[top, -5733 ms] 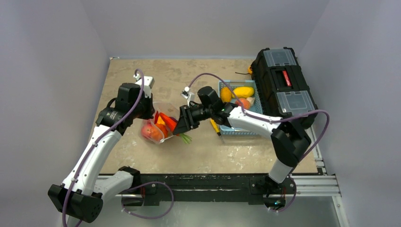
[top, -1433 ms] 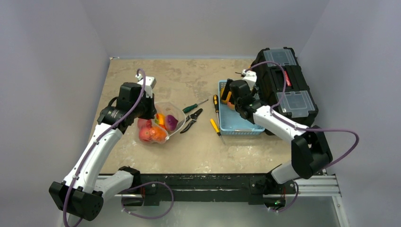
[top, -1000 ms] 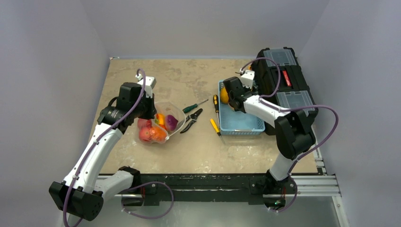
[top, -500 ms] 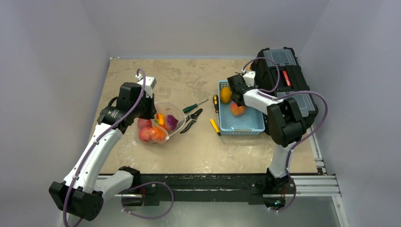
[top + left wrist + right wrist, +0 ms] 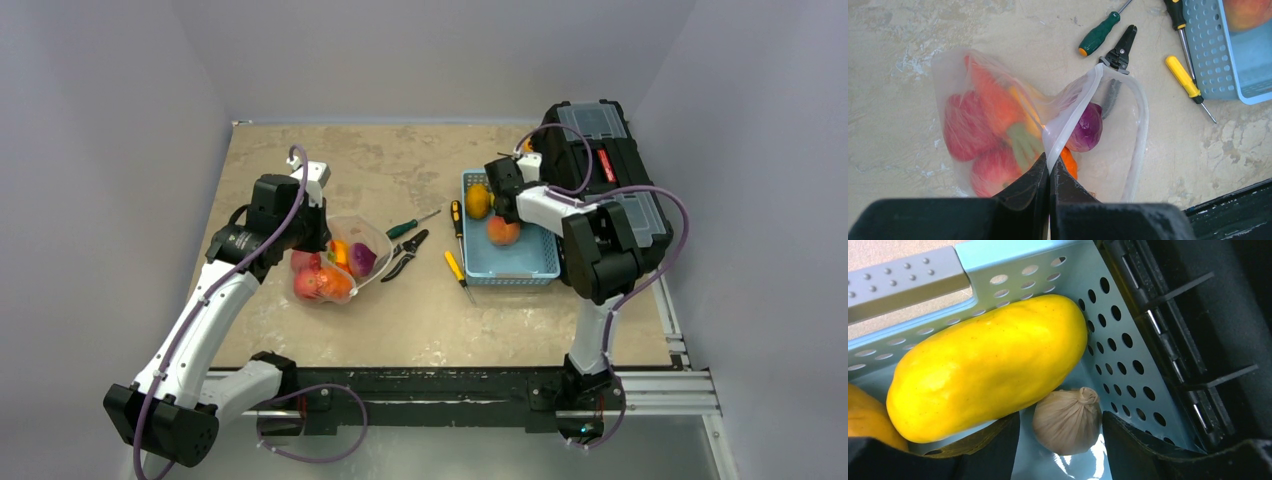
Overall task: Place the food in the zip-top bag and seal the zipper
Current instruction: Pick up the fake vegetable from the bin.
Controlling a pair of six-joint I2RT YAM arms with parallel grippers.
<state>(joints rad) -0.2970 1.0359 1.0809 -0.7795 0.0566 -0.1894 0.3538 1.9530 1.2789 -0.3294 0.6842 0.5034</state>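
Observation:
The clear zip-top bag (image 5: pixel 335 262) lies on the table's left half and holds several red, orange and purple food pieces (image 5: pixel 983 130). My left gripper (image 5: pixel 1049 167) is shut on the bag's zipper edge (image 5: pixel 1075 107), holding the mouth open. My right gripper (image 5: pixel 1060 432) is open, low in the far corner of the light blue basket (image 5: pixel 510 255). Its fingers stand either side of a pale garlic bulb (image 5: pixel 1067 419), beside a yellow fruit (image 5: pixel 985 367). An orange fruit (image 5: pixel 478 200) and a red-orange fruit (image 5: pixel 503 231) also lie in the basket.
A black toolbox (image 5: pixel 605 180) stands right against the basket. A green-handled screwdriver (image 5: pixel 412 224), black pliers (image 5: pixel 405 253) and two yellow-handled screwdrivers (image 5: pixel 456 247) lie between bag and basket.
My right gripper left the bag, swung to the basket's far corner and lowered around the garlic bulb. More food lies in the bag than before. The left arm has held still.

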